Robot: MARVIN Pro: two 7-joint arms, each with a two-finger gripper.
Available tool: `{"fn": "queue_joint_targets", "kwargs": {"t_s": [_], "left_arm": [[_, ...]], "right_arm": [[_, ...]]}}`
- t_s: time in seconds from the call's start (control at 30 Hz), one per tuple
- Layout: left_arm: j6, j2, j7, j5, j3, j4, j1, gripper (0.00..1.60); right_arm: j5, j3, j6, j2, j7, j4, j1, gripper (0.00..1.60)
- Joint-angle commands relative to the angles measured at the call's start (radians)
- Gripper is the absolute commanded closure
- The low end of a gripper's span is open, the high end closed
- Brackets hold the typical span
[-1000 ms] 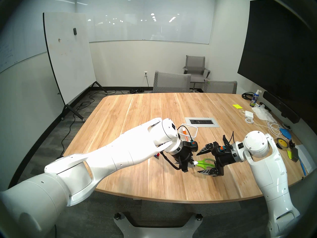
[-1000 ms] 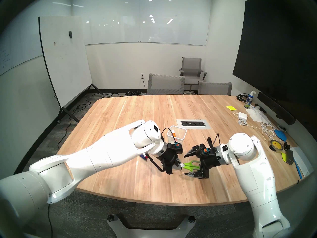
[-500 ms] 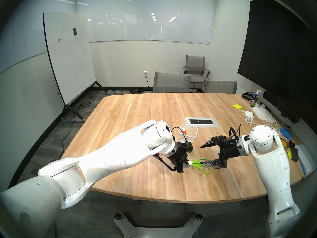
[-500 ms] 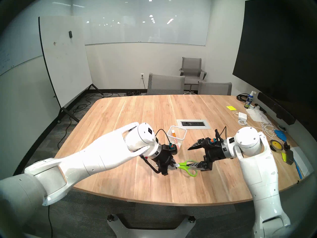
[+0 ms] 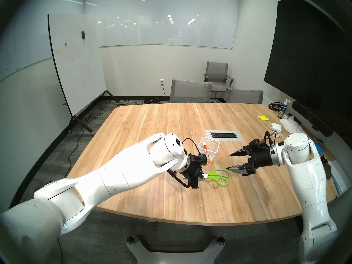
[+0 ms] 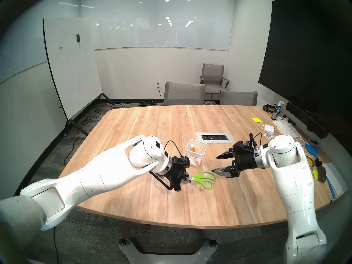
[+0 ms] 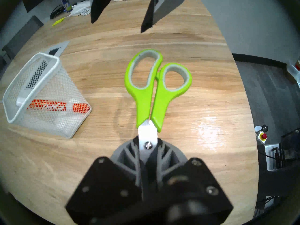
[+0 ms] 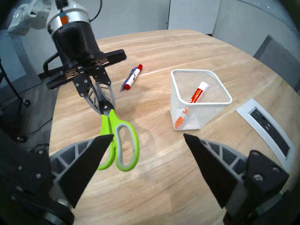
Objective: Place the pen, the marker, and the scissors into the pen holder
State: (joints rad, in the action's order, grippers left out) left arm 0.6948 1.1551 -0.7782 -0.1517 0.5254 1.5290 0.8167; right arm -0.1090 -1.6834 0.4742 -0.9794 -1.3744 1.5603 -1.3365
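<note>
Since a second ago the right gripper (image 5: 232, 161) has moved away from the scissors (image 5: 217, 177) and is pulling back toward the right side of the table (image 5: 171, 124), its fingers spread wide and holding nothing, while the left gripper (image 5: 202, 178) is carrying the scissors a little leftward. Nearest the robot, the left gripper is clamping shut on the scissors' metal blades just past the pivot screw, with the green handles pointing away toward the right gripper and hanging above the wood. Behind the left wrist, a blue pen (image 8: 128, 79) and a white marker (image 8: 133, 77) with red ends are lying side by side, touching, on the table; only the right wrist view is showing them fully, since the head views are hiding most of them behind the arm. Farther back, the white mesh pen holder (image 5: 209, 150) is standing upright with an orange-and-white marker (image 8: 196, 94) leaning inside; its lettering is too blurred to read. At the far right edge a spray bottle (image 5: 282, 111) is showing "EXPO".
</note>
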Motion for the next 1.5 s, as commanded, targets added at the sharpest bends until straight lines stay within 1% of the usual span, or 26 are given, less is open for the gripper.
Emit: {"fn": "queue_joint_targets", "kwargs": {"t_s": [0.0, 0.07, 0.1, 0.13, 0.17, 0.27, 0.3, 0.33, 0.37, 0.5, 0.8, 0.97, 1.17, 1.33, 1.47], "left_arm": [[0.004, -0.012, 0.034, -0.006, 0.039, 0.056, 0.004, 1.60], [0.006, -0.013, 0.041, -0.007, 0.041, 0.061, 0.007, 1.60], [0.007, -0.014, 0.044, -0.006, 0.042, 0.063, 0.008, 1.60], [0.010, -0.014, 0.047, -0.006, 0.042, 0.065, 0.009, 1.60], [0.011, -0.014, 0.049, -0.006, 0.043, 0.066, 0.009, 1.60], [0.013, -0.013, 0.057, -0.008, 0.045, 0.071, 0.012, 1.60], [0.013, -0.013, 0.059, -0.009, 0.045, 0.071, 0.013, 1.60], [0.014, -0.013, 0.062, -0.009, 0.046, 0.072, 0.014, 1.60], [0.014, -0.013, 0.064, -0.009, 0.046, 0.072, 0.015, 1.60], [0.013, -0.012, 0.076, -0.012, 0.046, 0.070, 0.020, 1.60], [0.008, -0.015, 0.100, -0.020, 0.051, 0.077, 0.028, 1.60], [0.007, -0.014, 0.112, -0.025, 0.056, 0.082, 0.031, 1.60], [0.003, -0.012, 0.131, -0.035, 0.069, 0.089, 0.037, 1.60], [-0.005, -0.010, 0.146, -0.047, 0.082, 0.094, 0.043, 1.60], [-0.010, -0.009, 0.154, -0.054, 0.088, 0.097, 0.048, 1.60]], "right_arm": [[0.108, 0.035, 0.113, 0.061, -0.084, 0.006, 0.023, 0.00], [0.148, 0.050, 0.141, 0.076, -0.051, 0.008, 0.018, 0.00], [0.175, 0.062, 0.152, 0.087, -0.023, 0.012, 0.013, 0.00], [0.188, 0.066, 0.164, 0.092, -0.020, 0.012, 0.012, 0.00], [0.209, 0.073, 0.173, 0.100, 0.005, 0.019, 0.005, 0.00], [0.272, 0.094, 0.213, 0.127, 0.042, 0.031, -0.004, 0.00], [0.296, 0.102, 0.221, 0.136, 0.070, 0.037, -0.009, 0.00], [0.315, 0.108, 0.239, 0.143, 0.069, 0.038, -0.008, 0.00], [0.338, 0.113, 0.249, 0.152, 0.091, 0.046, -0.012, 0.00], [0.420, 0.131, 0.287, 0.191, 0.134, 0.071, -0.026, 0.00], [0.615, 0.149, 0.373, 0.286, 0.232, 0.109, -0.055, 0.00], [0.715, 0.171, 0.390, 0.333, 0.274, 0.103, -0.059, 0.00], [0.815, 0.215, 0.382, 0.386, 0.300, 0.089, -0.060, 0.00], [0.869, 0.269, 0.350, 0.420, 0.304, 0.070, -0.049, 0.00], [0.887, 0.309, 0.323, 0.436, 0.286, 0.051, -0.028, 0.00]]}}
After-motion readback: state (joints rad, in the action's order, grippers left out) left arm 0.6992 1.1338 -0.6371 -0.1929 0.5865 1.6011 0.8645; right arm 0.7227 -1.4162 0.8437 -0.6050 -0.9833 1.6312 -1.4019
